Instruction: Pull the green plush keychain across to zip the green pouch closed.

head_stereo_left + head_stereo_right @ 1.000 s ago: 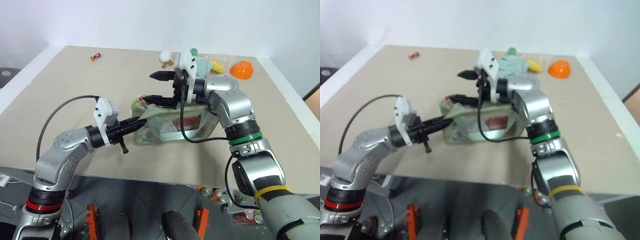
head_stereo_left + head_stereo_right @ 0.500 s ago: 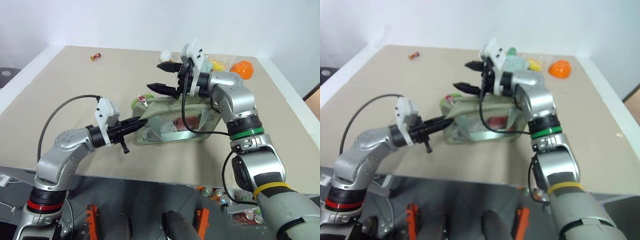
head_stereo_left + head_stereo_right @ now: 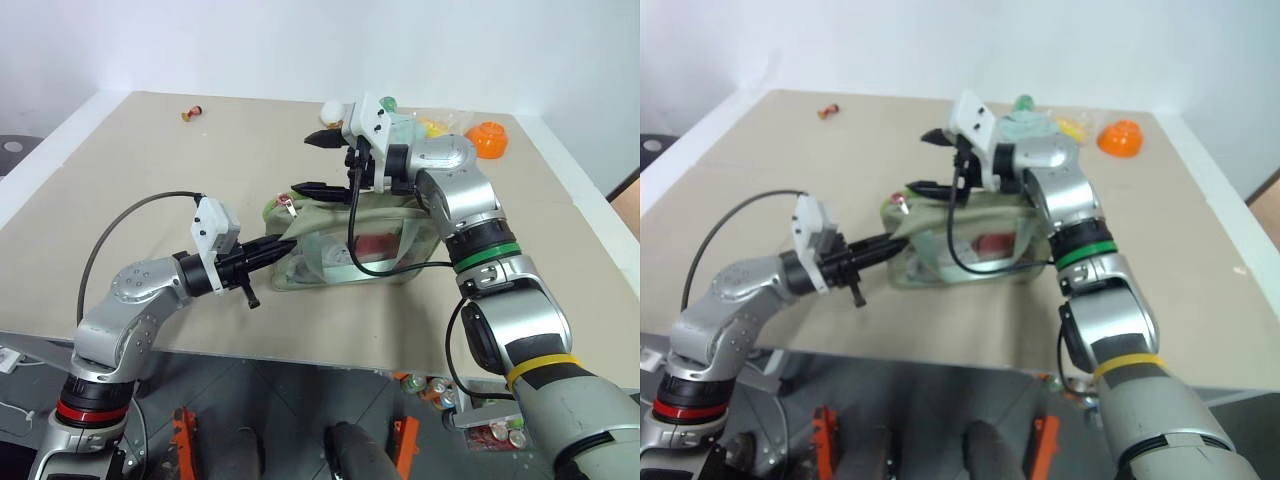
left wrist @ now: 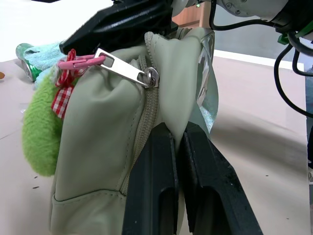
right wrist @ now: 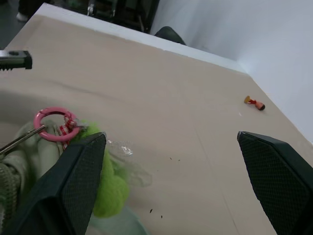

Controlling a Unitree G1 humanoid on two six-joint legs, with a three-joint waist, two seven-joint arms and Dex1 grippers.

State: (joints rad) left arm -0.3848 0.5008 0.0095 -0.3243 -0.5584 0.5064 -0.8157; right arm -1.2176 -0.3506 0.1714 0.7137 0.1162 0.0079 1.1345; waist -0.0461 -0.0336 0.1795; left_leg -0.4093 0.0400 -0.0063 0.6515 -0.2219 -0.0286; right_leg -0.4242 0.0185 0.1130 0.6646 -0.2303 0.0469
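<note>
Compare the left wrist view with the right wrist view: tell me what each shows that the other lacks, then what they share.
Left wrist view alone: the left hand, shut, pinching a fold of the boxy sage-green fabric pouch below its metal zipper pull; a green can lies behind.

Right wrist view alone: the right hand, open wide above the beige table, with a small red and yellow toy lying far off.

Both: the fuzzy lime-green plush keychain hanging from its pink ring at the pouch's end, ungrasped.
</note>
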